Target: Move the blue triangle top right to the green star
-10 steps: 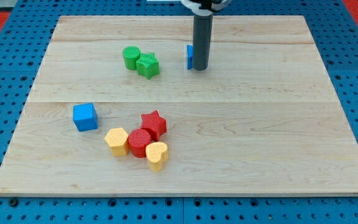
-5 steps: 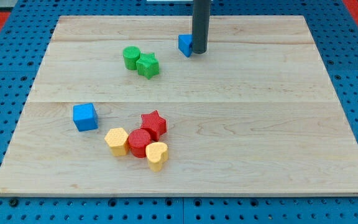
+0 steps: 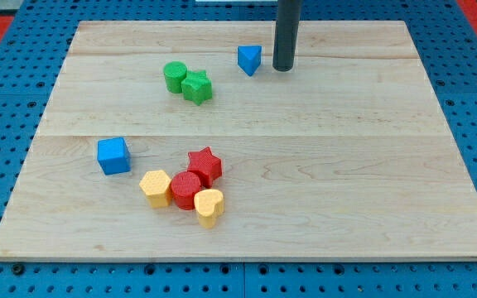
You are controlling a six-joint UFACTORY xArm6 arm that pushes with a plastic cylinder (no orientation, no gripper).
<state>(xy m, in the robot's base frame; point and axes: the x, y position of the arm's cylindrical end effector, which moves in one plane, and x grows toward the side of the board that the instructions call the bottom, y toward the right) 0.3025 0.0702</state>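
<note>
The blue triangle (image 3: 250, 59) lies near the view's top, above and to the right of the green star (image 3: 197, 87). A green cylinder (image 3: 175, 76) touches the star on its left. My tip (image 3: 282, 69) stands just right of the blue triangle, with a small gap between them.
A blue cube (image 3: 113, 156) sits at the left of the wooden board (image 3: 371, 165). A cluster lies lower in the middle: a red star (image 3: 205, 164), a red cylinder (image 3: 185, 189), a yellow hexagon (image 3: 156, 187) and a yellow heart (image 3: 209, 206).
The blue triangle has slid up and slightly left, away from my rod. My tip then moved right and now stands apart from it.
</note>
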